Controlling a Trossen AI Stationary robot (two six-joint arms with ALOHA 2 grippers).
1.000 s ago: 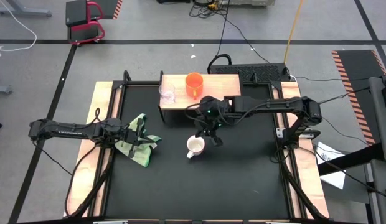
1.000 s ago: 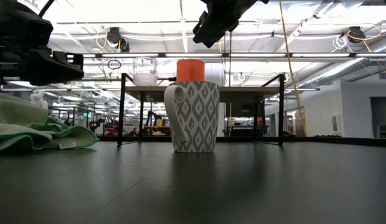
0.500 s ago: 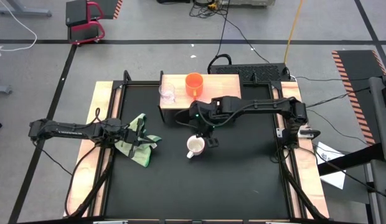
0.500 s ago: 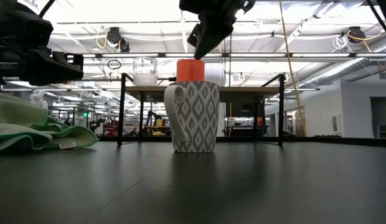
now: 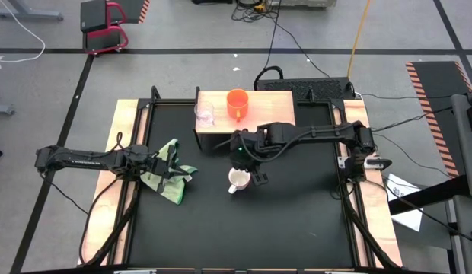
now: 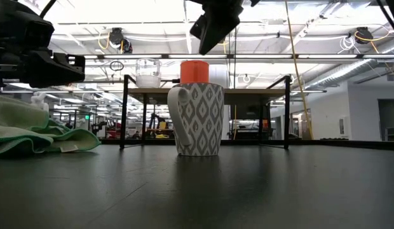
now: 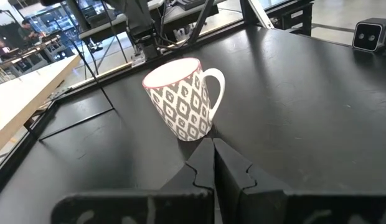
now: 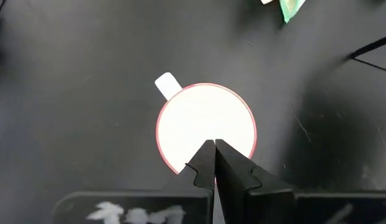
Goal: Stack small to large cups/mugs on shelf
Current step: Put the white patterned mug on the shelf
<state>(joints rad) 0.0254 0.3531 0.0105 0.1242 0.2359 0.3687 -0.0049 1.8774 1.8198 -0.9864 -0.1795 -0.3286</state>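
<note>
**Sam:** Over the white mug with the grey diamond pattern and a handle hangs the right gripper; a second ago it was farther to the side, and now it has slid in above the mug's rim; its two dark fingers are pressed tight together and hold nothing.

**Mia:** So where is the mug?

**Sam:** It stands upright on the black table, in front of the low shelf with the light wooden top and thin black legs; it has not moved at all.

**Mia:** And the other cups?

**Sam:** The orange mug with a handle and the small clear glass cup sit side by side on the shelf; both stayed put.

**Mia:** What does that mean?

**Sam:** I think the arm is lining up to pick the white mug; it must open its fingers first.

**Mia:** And the left gripper?

**Sam:** It waits by the crumpled green cloth, clenched shut too, with nothing between its fingers.
</note>
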